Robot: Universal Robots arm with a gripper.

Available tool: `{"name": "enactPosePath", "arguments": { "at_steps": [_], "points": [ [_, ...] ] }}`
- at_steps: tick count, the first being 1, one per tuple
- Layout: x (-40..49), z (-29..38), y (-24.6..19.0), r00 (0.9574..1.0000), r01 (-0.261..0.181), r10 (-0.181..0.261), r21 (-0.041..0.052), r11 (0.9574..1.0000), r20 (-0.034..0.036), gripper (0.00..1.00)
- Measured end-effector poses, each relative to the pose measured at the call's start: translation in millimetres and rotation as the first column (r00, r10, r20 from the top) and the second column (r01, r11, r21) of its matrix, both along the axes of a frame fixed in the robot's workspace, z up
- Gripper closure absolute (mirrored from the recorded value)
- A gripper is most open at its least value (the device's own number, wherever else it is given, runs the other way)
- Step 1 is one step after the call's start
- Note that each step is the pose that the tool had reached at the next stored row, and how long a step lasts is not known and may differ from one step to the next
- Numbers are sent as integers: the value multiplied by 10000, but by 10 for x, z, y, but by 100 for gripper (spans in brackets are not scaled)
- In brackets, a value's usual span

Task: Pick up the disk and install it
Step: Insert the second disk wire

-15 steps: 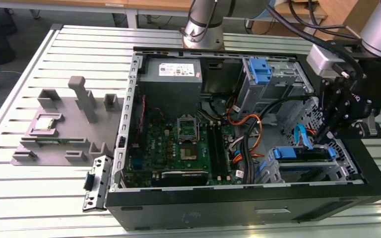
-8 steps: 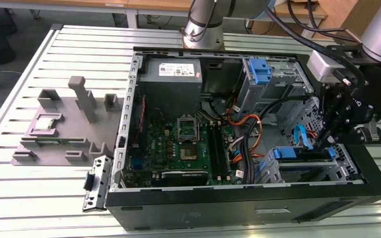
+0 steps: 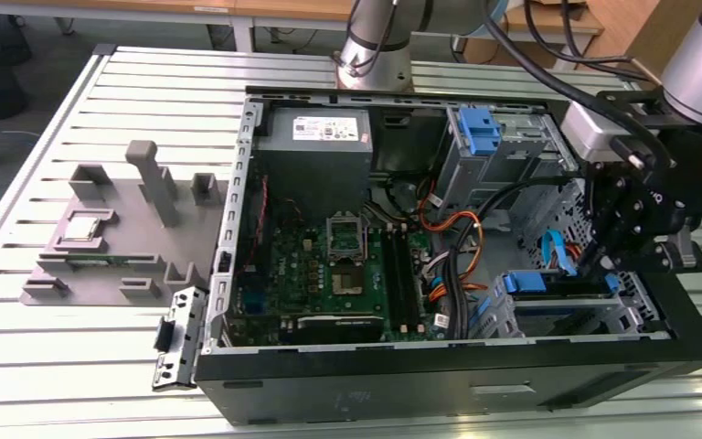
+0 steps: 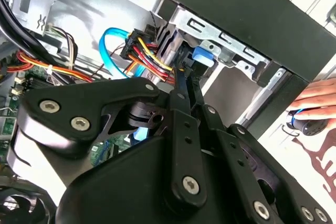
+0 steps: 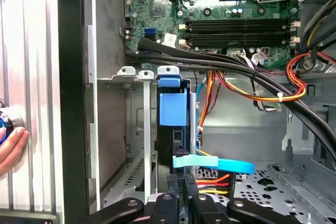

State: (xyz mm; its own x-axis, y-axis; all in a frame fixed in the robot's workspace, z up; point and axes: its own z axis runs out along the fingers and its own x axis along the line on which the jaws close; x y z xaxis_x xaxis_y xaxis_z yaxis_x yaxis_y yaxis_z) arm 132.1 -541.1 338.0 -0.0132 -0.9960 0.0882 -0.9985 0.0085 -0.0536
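The gripper [image 3: 613, 265] hangs inside the open computer case [image 3: 449, 384], fingers [image 4: 181, 85] shut at the top of the disk [image 5: 172, 109], its long axis running down into the drive cage [image 5: 126, 77]

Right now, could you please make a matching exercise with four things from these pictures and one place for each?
Things:
1. end effector
2. grey fixture
3. power supply
4. hand

Places:
A. on the slatted table, outside the case at the exterior view's left
B. outside the case, on a small round object
C. over the drive cage with the blue tab
D. inside the case, at its far edge

Pairs: 1-C, 2-A, 3-D, 4-B
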Motion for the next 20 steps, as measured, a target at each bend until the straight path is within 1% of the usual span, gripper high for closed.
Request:
{"name": "enactPosePath", "arguments": {
  "at_steps": [3, 4, 7, 8, 13, 20],
  "points": [
    [-16, -3, -12, 10000, -42, 42, 13, 10000, 8, 84],
    [-17, -7, -14, 10000, -57, 57, 38, 10000, 10, 84],
    [-21, -17, -16, 9999, -108, 107, 155, 9998, 21, 84],
    [-21, -17, -16, 9999, -118, 118, 172, 9998, 21, 84],
    [-21, -19, -17, 9999, -125, 124, 179, 9998, 22, 84],
    [-21, -40, -23, 9999, -125, 124, 177, 9998, 22, 84]
  ]
}}
